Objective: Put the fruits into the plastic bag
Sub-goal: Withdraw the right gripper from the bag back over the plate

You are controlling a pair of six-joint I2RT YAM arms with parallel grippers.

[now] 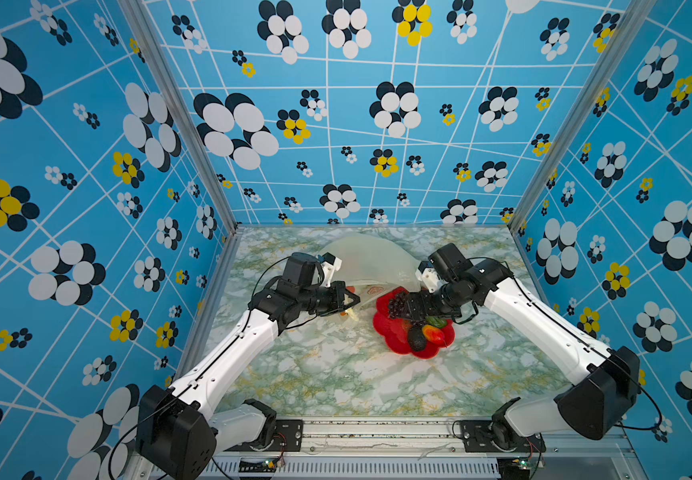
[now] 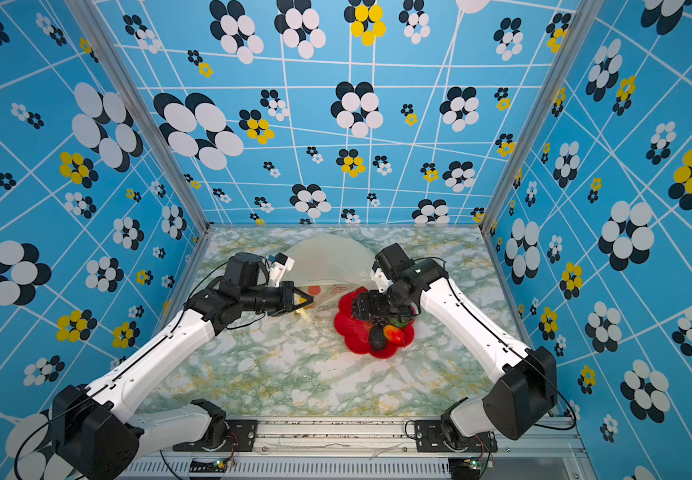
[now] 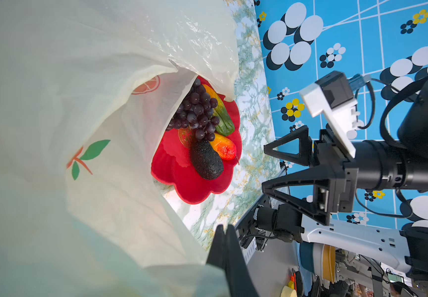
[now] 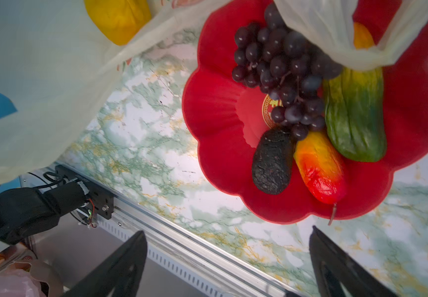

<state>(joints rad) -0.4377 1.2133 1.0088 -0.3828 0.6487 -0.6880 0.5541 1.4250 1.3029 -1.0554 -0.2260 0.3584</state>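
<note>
Left gripper (image 3: pixel 224 227) clenched on plastic bag (image 3: pixel 105 128) edge, right gripper (image 4: pixel 227 229) spread wide, empty, over plate (image 4: pixel 215 154) of fruits (image 4: pixel 279 64), bare bench (image 4: pixel 143 144) alongside

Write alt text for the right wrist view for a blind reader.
A red flower-shaped plate holds a dark purple grape bunch, a black bumpy fruit, a red-orange fruit and a long green fruit. A translucent cream plastic bag, a yellow fruit in its folds, drapes over the rim; the right gripper hangs open nearby.

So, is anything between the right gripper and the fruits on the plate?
Partly: the plastic bag drapes over one end of the grape bunch and green fruit. The black bumpy fruit and red-orange fruit lie uncovered before the right gripper.
</note>
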